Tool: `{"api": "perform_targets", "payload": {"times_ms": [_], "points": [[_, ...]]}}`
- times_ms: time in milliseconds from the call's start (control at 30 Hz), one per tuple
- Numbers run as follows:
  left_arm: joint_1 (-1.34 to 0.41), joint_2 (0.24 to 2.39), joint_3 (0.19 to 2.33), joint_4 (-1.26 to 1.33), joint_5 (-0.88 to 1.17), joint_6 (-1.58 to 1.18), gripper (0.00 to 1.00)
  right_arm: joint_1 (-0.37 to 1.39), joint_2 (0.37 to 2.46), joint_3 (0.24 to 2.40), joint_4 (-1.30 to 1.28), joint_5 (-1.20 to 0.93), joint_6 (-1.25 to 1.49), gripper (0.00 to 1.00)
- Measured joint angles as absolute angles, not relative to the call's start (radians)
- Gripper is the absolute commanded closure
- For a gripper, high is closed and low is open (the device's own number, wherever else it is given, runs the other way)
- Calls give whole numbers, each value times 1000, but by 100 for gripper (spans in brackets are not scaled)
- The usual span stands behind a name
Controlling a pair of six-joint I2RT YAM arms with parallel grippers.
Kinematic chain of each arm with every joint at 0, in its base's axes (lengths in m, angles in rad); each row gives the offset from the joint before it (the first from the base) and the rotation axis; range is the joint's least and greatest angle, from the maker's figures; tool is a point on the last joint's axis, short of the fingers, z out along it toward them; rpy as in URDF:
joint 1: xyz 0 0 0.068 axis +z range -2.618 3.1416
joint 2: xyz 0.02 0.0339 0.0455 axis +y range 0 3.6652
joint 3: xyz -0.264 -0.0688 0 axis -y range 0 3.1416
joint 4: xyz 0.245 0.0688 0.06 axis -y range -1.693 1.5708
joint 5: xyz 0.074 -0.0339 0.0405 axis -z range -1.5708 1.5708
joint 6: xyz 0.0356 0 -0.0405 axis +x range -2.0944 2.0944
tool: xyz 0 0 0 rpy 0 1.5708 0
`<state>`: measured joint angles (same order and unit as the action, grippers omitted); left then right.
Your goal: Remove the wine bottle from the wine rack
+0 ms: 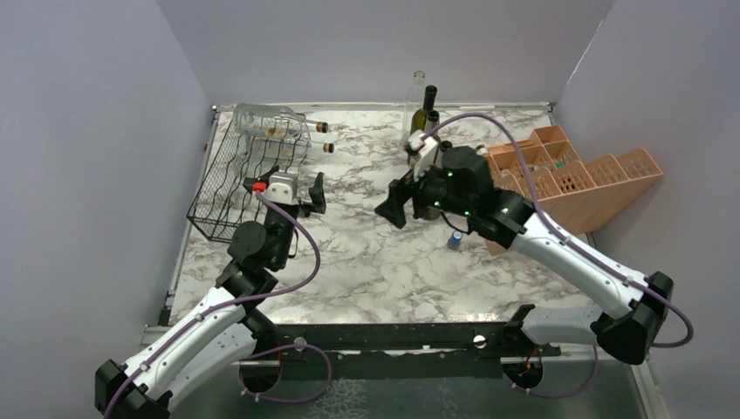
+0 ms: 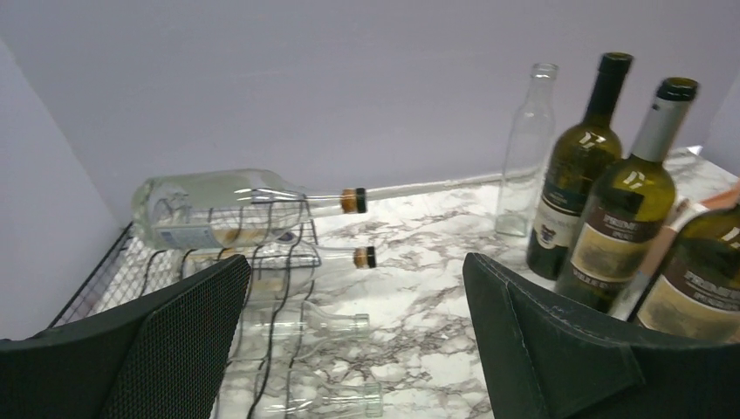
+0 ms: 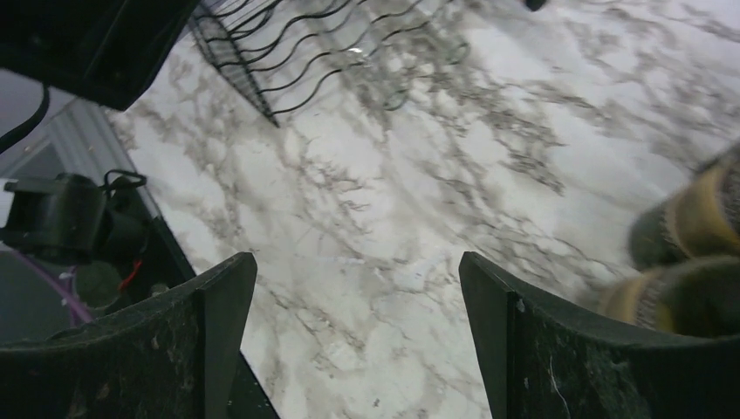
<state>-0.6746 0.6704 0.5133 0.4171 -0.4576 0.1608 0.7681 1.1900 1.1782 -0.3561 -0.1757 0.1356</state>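
Robot test cell, lab-type setup. White marble-pattern tabletop (image 1: 366, 262) boxed on three sides by plain lilac panel walls (image 1: 87, 131). Two white-and-black robot arms bolted at near edge: left arm (image 1: 201, 327), right arm (image 1: 567, 257), purple cables (image 1: 316, 253) trailing. Staged props: black wire-mesh wine rack (image 1: 240, 175), salmon-orange plastic compartment crate (image 1: 576, 179), upright glass bottles (image 1: 425, 109).
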Motion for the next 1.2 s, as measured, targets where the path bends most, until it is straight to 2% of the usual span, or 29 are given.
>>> {"api": "perform_targets", "payload": {"times_ms": [133,267,500,833,1200], "points": [[-633,645,502,417,-496,149,1,900,1312,1180,-290,-172,147,11],[-606,619,497,417,-531,146,1,956,1460,1205,-257,-171,161,11],[-576,590,496,418,-551,142,1,956,1694,1296,-193,-177,152,11],[-555,558,495,417,-589,148,2,960,2031,1555,-88,-186,37,9],[-524,491,491,424,-630,155,3,897,2275,1792,-55,-222,-62,7]]}}
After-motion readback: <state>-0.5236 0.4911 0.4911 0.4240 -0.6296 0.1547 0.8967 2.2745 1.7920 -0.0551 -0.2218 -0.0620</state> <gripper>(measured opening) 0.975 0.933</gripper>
